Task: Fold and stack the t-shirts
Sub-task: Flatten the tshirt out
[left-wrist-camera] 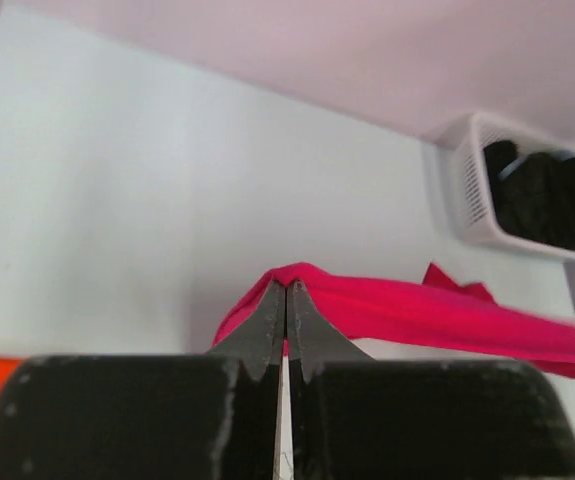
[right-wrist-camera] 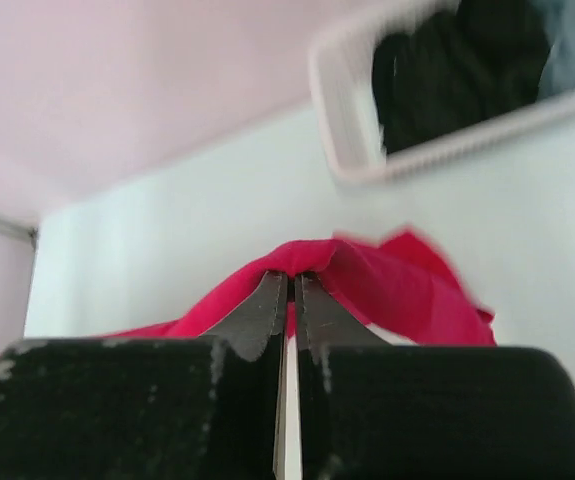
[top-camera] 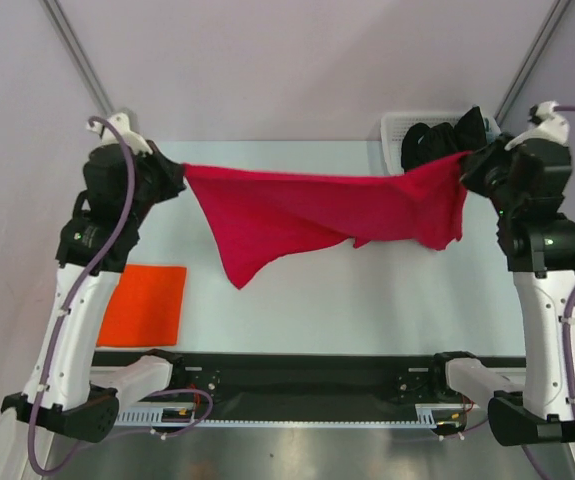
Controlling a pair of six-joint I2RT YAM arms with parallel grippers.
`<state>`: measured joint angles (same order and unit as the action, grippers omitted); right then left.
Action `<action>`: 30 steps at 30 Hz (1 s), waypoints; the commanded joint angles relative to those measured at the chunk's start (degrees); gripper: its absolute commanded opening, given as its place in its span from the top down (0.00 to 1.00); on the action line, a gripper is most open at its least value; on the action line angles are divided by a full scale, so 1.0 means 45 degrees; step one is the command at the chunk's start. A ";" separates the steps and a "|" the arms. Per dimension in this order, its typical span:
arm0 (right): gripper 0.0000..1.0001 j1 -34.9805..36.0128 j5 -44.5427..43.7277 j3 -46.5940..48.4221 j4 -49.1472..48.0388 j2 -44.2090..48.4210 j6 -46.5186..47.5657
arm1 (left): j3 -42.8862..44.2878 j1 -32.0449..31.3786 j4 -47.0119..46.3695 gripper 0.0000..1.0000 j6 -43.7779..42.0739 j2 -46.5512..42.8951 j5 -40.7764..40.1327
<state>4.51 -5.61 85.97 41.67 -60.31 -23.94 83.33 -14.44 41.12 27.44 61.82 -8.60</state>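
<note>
Currently nearest: orange t-shirt (top-camera: 143, 304) folded flat on the table (top-camera: 367, 300), near-left (close to the left edge). Further out, red t-shirt (top-camera: 307, 215) held up across mid-table, stretched between left gripper (top-camera: 175, 172) and right gripper (top-camera: 464, 168); each has its jaws clamped tight on one end of the cloth. Lower edge sags to a point left of centre. Far right corner: white basket (top-camera: 395, 128) with dark cloth (top-camera: 442, 140) in it.
</note>
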 commanded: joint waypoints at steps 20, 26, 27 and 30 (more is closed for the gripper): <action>1.00 -0.0573 0.2534 0.3941 -0.2582 0.5144 0.2781 | 0.5701 0.0064 -0.1307 1.00 -0.1704 -0.4482 0.0740; 1.00 -0.0554 0.2574 0.1999 -0.2462 0.4653 0.2841 | 0.3772 0.0064 -0.2008 1.00 -0.1821 -0.3779 0.0466; 1.00 -0.0534 0.2613 0.1389 -0.2676 0.4672 0.2744 | 0.2820 0.0064 -0.2435 0.99 -0.1840 -0.3700 0.0447; 1.00 -0.0554 0.2691 -0.1474 -0.3865 0.4556 0.2393 | 0.0518 0.0064 -0.3450 1.00 -0.2054 -0.3214 0.0097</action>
<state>2.13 6.52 89.30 27.38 -35.55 -12.08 93.95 -14.44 29.74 19.40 42.26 -5.10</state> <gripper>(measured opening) 0.034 0.007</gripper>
